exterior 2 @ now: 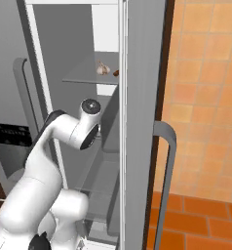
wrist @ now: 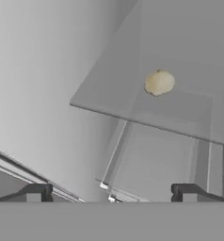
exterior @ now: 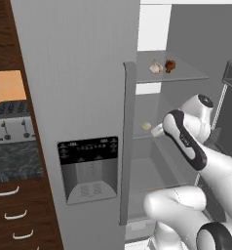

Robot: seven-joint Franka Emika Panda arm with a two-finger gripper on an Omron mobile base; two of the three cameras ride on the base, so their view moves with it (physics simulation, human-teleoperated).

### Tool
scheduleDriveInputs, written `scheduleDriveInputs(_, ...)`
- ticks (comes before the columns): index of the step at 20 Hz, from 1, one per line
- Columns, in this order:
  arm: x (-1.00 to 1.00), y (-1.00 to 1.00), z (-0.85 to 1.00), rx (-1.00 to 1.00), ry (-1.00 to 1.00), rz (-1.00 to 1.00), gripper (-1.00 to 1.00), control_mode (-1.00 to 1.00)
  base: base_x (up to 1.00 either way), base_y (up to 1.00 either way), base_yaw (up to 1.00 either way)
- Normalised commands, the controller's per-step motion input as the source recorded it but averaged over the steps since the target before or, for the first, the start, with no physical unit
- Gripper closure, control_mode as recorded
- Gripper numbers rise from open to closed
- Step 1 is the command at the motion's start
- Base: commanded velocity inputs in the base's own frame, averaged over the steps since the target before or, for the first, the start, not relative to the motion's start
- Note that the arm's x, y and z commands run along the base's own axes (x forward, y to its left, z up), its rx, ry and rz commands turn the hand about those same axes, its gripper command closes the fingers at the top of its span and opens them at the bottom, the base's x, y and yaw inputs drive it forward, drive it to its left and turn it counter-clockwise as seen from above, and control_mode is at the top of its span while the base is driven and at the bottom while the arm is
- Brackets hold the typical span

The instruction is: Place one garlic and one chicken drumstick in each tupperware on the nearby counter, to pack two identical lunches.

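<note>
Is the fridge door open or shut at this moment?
Open. The fridge door is swung aside, exposing glass shelves: garlic and a brown item on the upper shelf, a pale round item lower.

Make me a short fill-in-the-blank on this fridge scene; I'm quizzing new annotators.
1. The garlic and the brown drumstick lie on the ____ fridge shelf.
2. The pale round item lies on the shelf ____ that one.
3. The tool has its jaws ____.
4. On the counter left of the fridge stands a ____.

Missing words: top; below; open; toaster
</note>
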Motion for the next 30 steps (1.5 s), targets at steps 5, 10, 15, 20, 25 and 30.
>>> scheduleDriveInputs(5, 0.74, 0.02, -0.16, 0.00, 0.02, 0.01, -1.00, -1.00, 0.00, 0.00, 0.00)
scheduleDriveInputs(10, 0.67, 0.00, -0.12, 0.00, 0.00, 0.00, -1.00, -1.00, 0.00, 0.00, 0.00)
scheduleDriveInputs(15, 0.49, 0.00, -0.32, 0.00, 0.00, 0.00, -1.00, -1.00, 0.00, 0.00, 0.00)
scheduleDriveInputs(20, 0.59, 0.00, -0.27, 0.00, 0.00, 0.00, -1.00, -1.00, 0.00, 0.00, 0.00)
scheduleDriveInputs(25, 0.51, 0.00, -0.29, 0.00, 0.00, 0.00, -1.00, -1.00, 0.00, 0.00, 0.00)
scheduleDriveInputs(30, 0.47, -0.04, -0.31, 0.00, 0.00, 0.00, -1.00, -1.00, 0.00, 0.00, 0.00)
